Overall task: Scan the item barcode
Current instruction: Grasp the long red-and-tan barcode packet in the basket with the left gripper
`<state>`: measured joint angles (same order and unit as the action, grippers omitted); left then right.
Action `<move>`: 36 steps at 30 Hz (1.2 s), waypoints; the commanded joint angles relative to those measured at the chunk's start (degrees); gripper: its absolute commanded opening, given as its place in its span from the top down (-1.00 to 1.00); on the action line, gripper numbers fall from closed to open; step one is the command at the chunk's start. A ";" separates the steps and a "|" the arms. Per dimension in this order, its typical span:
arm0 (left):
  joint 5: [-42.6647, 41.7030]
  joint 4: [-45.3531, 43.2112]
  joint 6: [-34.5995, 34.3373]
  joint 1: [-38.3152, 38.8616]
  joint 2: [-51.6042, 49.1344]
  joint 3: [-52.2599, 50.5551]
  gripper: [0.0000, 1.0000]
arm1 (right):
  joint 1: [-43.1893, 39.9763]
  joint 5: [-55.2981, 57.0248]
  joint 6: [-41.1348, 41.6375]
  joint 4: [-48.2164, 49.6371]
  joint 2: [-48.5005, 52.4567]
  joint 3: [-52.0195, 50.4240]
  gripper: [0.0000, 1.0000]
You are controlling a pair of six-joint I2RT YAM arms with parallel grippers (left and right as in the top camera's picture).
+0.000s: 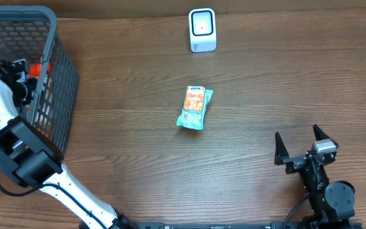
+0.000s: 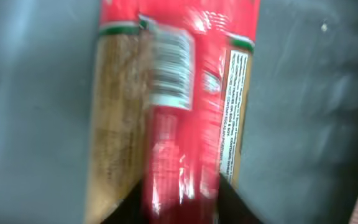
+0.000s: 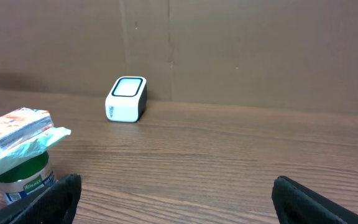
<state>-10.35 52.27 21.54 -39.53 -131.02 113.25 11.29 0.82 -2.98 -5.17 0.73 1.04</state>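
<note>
My left tool [image 1: 28,72] is inside the wire basket [image 1: 57,38] at far left, close over a red packet [image 2: 179,93]. Its long axis runs straight away from the wrist camera, barcode facing up. I cannot tell whether the tool grips it. My right tool [image 1: 299,141] stands apart, near right. A teal-orange packet [image 1: 194,107] lies mid-tabletop [image 1: 265,83], lengthwise near-to-far.

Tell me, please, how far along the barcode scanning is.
Done: nothing certain; a teal-and-orange packet lies on the table short of the scanner, scanned or not I cannot tell. In hand: the left gripper is in the basket, close over a red package with its barcode showing. Left: presenting an item to the scanner. The right gripper stands open.
</note>
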 commanded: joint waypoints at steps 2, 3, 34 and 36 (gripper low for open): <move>-1.11 -0.31 0.76 -0.17 0.09 0.00 -0.08 | -0.17 -0.11 -0.09 0.37 -0.57 -0.59 -1.00; -1.09 -0.20 0.76 -0.20 0.09 0.00 -0.18 | -0.17 -0.11 -0.09 0.37 -0.57 -0.59 -1.00; 1.70 -18.08 1.88 -0.20 0.07 -13.29 -0.99 | -0.17 -0.09 -0.11 0.37 -0.57 -0.59 -1.00; 1.70 -20.15 1.88 -0.20 0.07 -15.72 -1.00 | -0.17 -0.09 -0.09 0.37 -0.57 -0.59 -1.00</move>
<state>-9.72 33.23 22.63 -39.53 -130.61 101.91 11.29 0.84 -2.98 -5.13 0.73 1.06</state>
